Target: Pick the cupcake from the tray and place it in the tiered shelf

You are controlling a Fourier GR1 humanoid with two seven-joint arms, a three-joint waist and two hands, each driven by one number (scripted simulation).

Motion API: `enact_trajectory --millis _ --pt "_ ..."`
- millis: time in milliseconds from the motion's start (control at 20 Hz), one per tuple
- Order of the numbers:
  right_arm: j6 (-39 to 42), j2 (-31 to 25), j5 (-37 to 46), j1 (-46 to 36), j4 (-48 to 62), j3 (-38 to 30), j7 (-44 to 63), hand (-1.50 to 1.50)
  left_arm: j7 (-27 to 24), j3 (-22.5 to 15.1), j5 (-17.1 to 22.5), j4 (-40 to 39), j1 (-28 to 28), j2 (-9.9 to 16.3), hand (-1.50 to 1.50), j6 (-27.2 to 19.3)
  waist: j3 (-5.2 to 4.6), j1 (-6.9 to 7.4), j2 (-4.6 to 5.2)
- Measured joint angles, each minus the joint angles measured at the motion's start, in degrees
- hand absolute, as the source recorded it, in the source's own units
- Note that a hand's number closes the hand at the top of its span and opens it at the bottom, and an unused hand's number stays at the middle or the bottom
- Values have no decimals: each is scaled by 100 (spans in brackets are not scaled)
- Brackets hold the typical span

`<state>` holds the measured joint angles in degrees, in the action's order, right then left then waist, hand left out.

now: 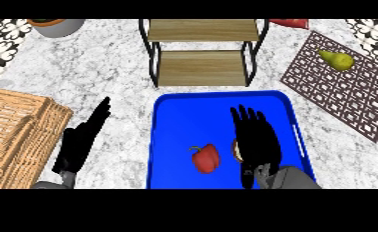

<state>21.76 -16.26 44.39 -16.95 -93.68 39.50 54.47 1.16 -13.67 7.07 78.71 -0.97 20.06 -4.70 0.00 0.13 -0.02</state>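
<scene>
A blue tray (177, 111) lies on the counter in front of me. My right hand (256, 138) hovers over its right half, fingers straight and open, covering most of the cupcake (236, 150), of which only a brown and white edge peeks out at the hand's left side. A red bell pepper (206, 158) sits on the tray just left of that hand. The tiered shelf (202, 66), two wooden boards in a black frame, stands beyond the tray. My left hand (83, 138) rests open on the counter left of the tray.
A wicker basket (26, 136) sits at the left edge. A dark patterned mat (336, 88) with a yellow-green pear (337, 59) lies at the right. A grey pot (57, 26) stands back left, and a red object (289, 22) is back right.
</scene>
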Motion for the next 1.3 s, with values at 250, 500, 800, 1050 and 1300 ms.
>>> enact_trajectory --millis 250,500,800,1050,1300 --pt "131 161 325 18 403 -241 -277 -150 -70 134 -190 -178 -54 -174 0 88 0 -1 1" --pt "262 318 643 112 611 -495 -556 150 30 368 -272 -197 -139 -252 0 339 0 -3 1" --pt "188 412 883 188 861 -560 -1201 150 147 409 -474 -16 -23 -405 0 394 -13 2 -17" --pt "-76 616 1277 137 1170 -618 -1536 150 74 544 -585 -58 7 -510 0 465 -42 -7 -40" --pt "-317 729 1723 256 1074 -634 -1585 150 75 634 -707 -99 -1 -603 0 517 -40 -20 -36"
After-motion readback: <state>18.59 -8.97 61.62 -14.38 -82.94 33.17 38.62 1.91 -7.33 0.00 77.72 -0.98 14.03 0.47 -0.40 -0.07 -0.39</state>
